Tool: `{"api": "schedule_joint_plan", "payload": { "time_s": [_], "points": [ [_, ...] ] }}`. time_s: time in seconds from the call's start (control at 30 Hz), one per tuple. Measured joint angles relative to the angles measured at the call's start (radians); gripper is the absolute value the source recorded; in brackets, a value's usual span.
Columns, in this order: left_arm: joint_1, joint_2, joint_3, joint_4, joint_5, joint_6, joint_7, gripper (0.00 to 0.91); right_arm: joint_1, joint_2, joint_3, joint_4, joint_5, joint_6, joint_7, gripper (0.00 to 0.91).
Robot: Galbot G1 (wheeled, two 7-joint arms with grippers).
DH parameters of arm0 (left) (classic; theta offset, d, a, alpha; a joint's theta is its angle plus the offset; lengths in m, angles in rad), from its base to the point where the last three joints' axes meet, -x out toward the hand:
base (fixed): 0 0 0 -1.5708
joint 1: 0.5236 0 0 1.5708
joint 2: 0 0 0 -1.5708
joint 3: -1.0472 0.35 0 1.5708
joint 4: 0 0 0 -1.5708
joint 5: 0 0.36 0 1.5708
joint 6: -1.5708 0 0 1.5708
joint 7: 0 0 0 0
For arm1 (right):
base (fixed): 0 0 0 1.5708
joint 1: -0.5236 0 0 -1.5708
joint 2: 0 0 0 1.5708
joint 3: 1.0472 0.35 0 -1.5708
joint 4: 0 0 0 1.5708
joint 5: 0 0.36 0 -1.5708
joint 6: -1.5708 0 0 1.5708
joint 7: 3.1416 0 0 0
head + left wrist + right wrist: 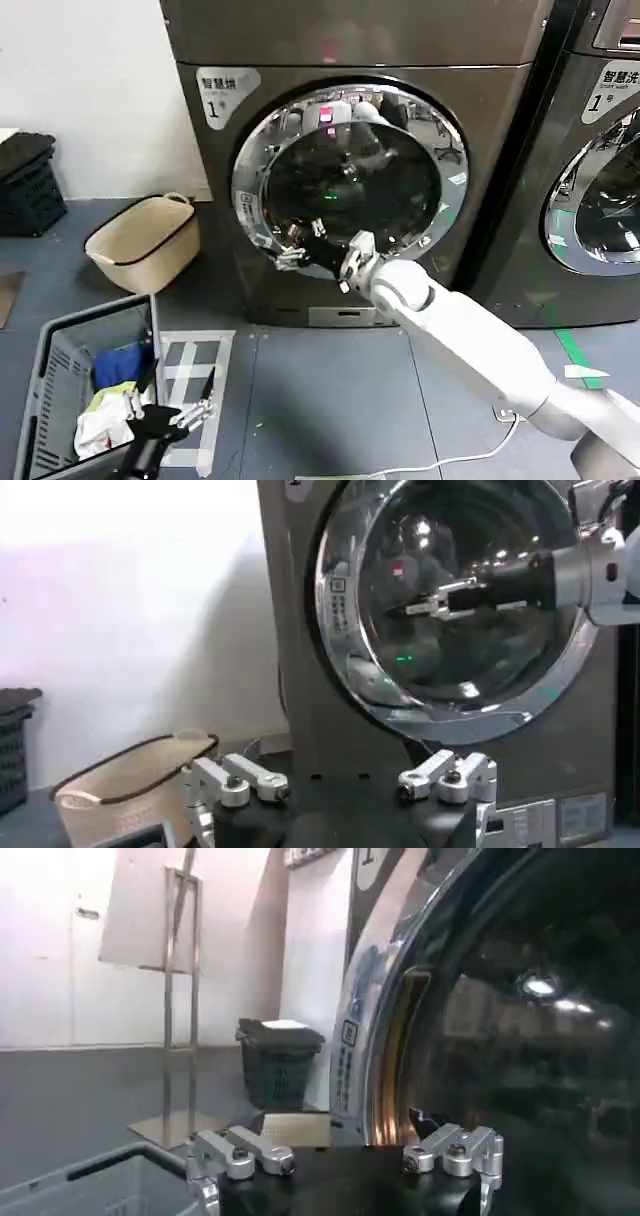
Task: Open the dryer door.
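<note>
Dryer door (345,185) sits centre frame — rigid, heavy on its hinge, chrome rim slick. My right pincer (291,247), fingers spread, hovers at the lower-left rim — I'd hook that edge. Left pincer (190,412) parked open, bottom left.

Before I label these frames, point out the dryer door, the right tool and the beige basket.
dryer door (345,185): head view, on the dark glass bowl.
right tool (293,245): head view, between its fingertips at the door's lower left rim.
beige basket (150,250): head view, on its side wall.
</note>
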Motion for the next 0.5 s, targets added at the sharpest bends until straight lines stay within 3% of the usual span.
{"api": "schedule_joint_plan", "payload": {
  "time_s": [0.5],
  "points": [
    [0.001, 0.0, -0.001, 0.0, -0.001, -0.003, 0.0, 0.907, 0.046, 0.049, -0.024, -0.09, -0.003, 0.011, -0.032, 0.907]
  ]
}}
